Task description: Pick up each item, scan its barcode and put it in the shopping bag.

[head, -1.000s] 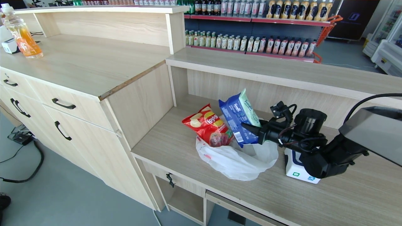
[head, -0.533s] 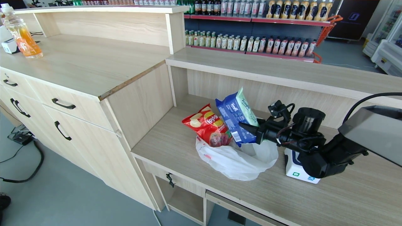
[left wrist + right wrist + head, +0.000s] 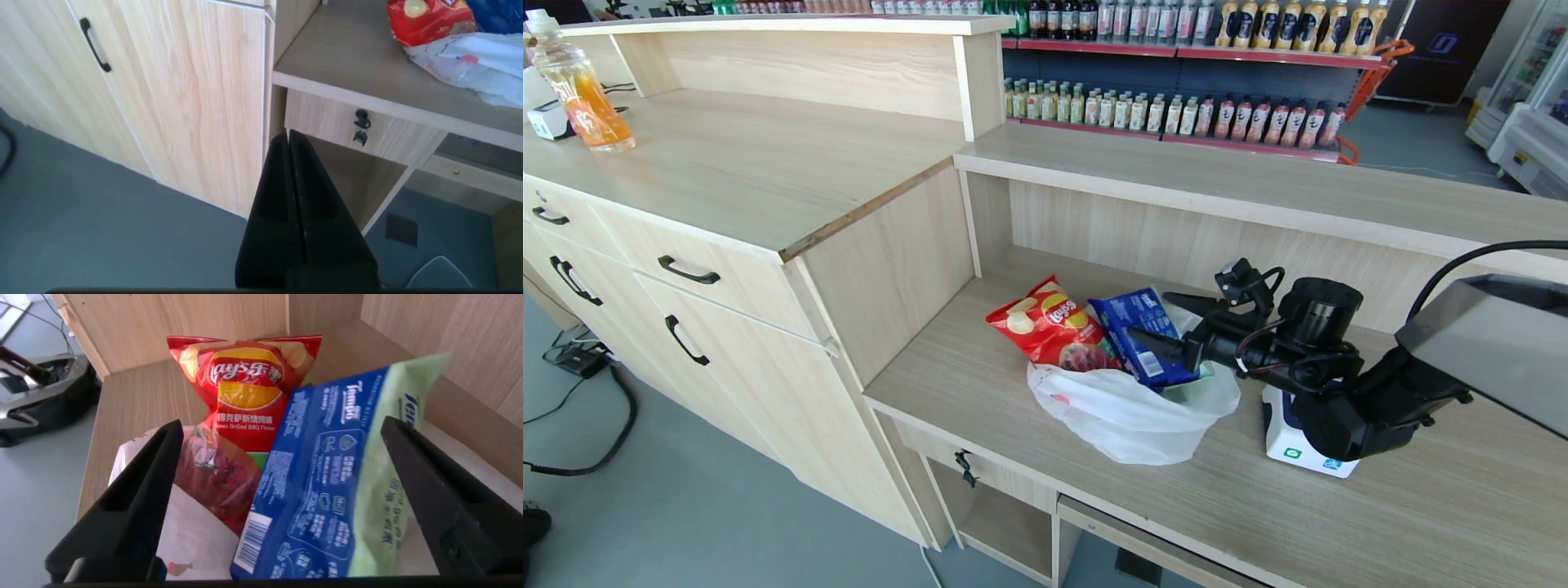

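Now the right hand (image 3: 1168,321) is spread wide and holds nothing. The blue pack (image 3: 1141,336) sits between its two fingers, but they do not seem to squeeze it. The pack rests in the mouth of the white bag (image 3: 1123,412) and leans on the chips (image 3: 1045,327) at 9 o'clock. Its long side runs from 11 o'clock to 5 o'clock, across the way the hand points. I think the hand should pull straight back toward 3 o'clock so it won't drag the pack out. The bag lies on the low counter (image 3: 964,384). The left hand (image 3: 288,155) is pressed together, holds nothing, and is held high, facing the cupboard doors (image 3: 188,98). A bottle (image 3: 578,86) stands far off at 10 o'clock on the high counter (image 3: 768,163). That is the left hand's side, so that arm looks nearer to it.
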Robot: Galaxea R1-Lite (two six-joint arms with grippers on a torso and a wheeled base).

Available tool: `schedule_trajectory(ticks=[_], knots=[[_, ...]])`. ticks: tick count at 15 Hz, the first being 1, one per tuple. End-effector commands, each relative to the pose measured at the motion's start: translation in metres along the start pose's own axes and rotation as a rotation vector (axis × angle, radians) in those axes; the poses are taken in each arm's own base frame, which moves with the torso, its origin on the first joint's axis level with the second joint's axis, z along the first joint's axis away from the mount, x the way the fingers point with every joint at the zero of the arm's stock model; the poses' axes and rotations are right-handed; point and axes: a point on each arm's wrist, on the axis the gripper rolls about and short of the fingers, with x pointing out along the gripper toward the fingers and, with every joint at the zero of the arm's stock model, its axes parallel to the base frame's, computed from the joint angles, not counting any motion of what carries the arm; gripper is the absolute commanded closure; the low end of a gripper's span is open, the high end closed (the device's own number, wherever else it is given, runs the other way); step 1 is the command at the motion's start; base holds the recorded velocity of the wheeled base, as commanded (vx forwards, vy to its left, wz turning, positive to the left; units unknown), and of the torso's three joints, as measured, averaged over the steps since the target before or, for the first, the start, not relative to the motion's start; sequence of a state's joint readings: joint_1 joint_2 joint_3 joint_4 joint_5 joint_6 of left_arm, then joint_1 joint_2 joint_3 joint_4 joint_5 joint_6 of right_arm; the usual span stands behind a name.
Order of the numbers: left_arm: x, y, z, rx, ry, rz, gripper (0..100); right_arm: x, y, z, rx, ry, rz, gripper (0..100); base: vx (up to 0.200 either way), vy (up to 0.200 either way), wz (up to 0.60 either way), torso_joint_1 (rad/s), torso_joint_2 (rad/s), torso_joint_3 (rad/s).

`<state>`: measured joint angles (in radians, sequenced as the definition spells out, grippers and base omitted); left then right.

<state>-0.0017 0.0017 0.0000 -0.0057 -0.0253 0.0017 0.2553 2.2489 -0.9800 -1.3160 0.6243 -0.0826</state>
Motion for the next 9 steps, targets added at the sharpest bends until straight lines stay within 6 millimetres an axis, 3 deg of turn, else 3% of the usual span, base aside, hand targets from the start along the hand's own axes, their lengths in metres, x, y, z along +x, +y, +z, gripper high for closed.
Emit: schedule_trajectory(ticks=[1,3,5,7,9], knots=[[0.000,0.000,0.000,0.000,-0.001,0.001,100,0.001,0.000,0.000,-0.001,-0.002,0.001,0,0.000,0.000,0.00,0.000,0.00,0.000],[0.000,0.000,0.000,0.000,-0.001,0.001,100,0.000,-0.001,0.009,-0.031,-0.021,-0.003,0,0.000,0.000,0.00,0.000,0.00,0.000],[0.000,0.000,0.000,0.000,0.001,-0.001,100,-0.001,-0.001,0.032,-0.059,-0.063,-0.005,0,0.000,0.000,0.00,0.000,0.00,0.000],[0.000,0.000,0.000,0.000,-0.001,0.001,100,-0.005,0.000,0.061,-0.071,-0.086,-0.005,0,0.000,0.000,0.00,0.000,0.00,0.000],[0.000,0.000,0.000,0.000,-0.001,-0.001,100,-0.020,0.006,0.110,-0.068,-0.093,-0.011,0,0.000,0.000,0.00,0.000,0.00,0.000]])
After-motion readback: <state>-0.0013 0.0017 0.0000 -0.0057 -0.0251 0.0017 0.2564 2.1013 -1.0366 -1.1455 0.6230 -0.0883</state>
